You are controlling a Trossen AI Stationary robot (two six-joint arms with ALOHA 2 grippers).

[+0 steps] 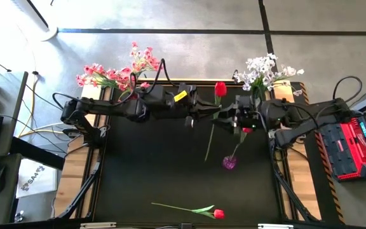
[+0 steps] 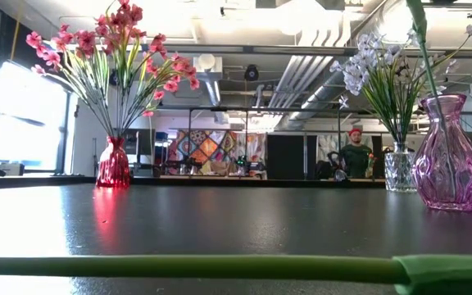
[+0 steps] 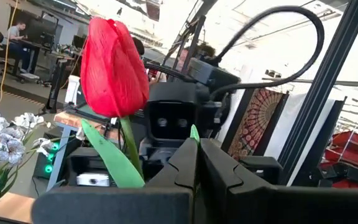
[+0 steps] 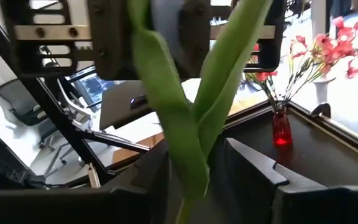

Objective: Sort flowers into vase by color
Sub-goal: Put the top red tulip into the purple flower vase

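Step in hand, as I read it: a red tulip (image 3: 112, 68) is up in the air between the two arms at the back centre of the table, on its way to a vase. The right gripper (image 4: 197, 168) stands about half open with the tulip's stem and leaves running up between its fingers, but it isn't holding it yet. The left gripper (image 3: 196, 149) is fully closed just beside the bloom. A sliver of green shows at its seam, so I take it as the one carrying. The pink sprays (image 2: 109, 49) already sit in the red vase (image 2: 113, 164) and the white sprays (image 2: 375, 70) in the clear vase (image 2: 400, 170). The purple vase (image 1: 229, 163) sits nearer the front and has one stem in it. A second tulip (image 1: 218, 214) lies flat at the front edge, well apart from the vases. Next move, my call: get the stem's lower end over the purple vase's narrow neck, lower it in and let go, then collect the one lying flat. The neck is tight and the stem hangs slanted, so alignment matters. For writing, the yellow tag (image 1: 180, 96) on the left arm and the printed sheet (image 1: 33, 184) off the table's left are both too small for me to read. I see no brand marks.
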